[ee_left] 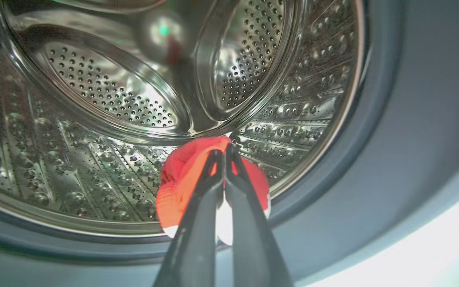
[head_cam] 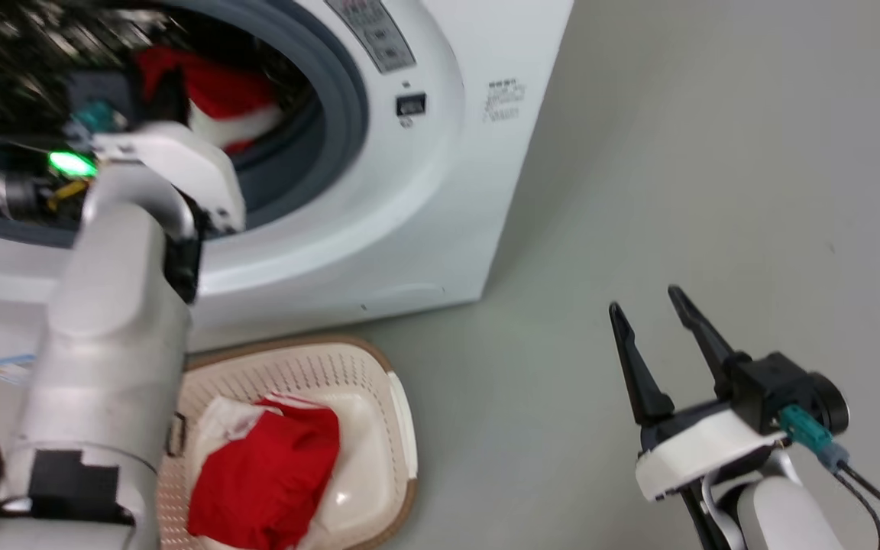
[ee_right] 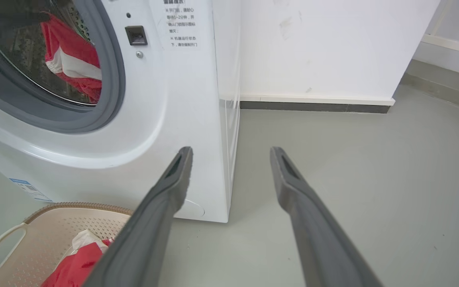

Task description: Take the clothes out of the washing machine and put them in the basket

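Note:
The washing machine (head_cam: 409, 198) stands white and open, its grey seal (ee_right: 110, 79) ringing the steel drum (ee_left: 106, 91). Inside the drum, my left gripper (ee_left: 223, 153) is shut on a red garment with white bands (ee_left: 175, 179), which hangs lifted off the drum floor (ee_right: 72, 59) (head_cam: 218, 95). On the floor in front of the washer sits the cream basket (head_cam: 402, 428) (ee_right: 50, 209), with a red and white garment (head_cam: 268, 477) (ee_right: 76, 269) lying in it. My right gripper (head_cam: 643, 300) (ee_right: 231, 149) hovers open and empty over the floor, to the right of the washer and basket.
Grey floor (head_cam: 715, 191) spreads to the right of the washer. A white wall with a dark skirting (ee_right: 313, 107) stands behind. My pale left forearm (head_cam: 111, 321) crosses the washer's front above the basket's left side. A cable (head_cam: 868, 489) trails from my right wrist.

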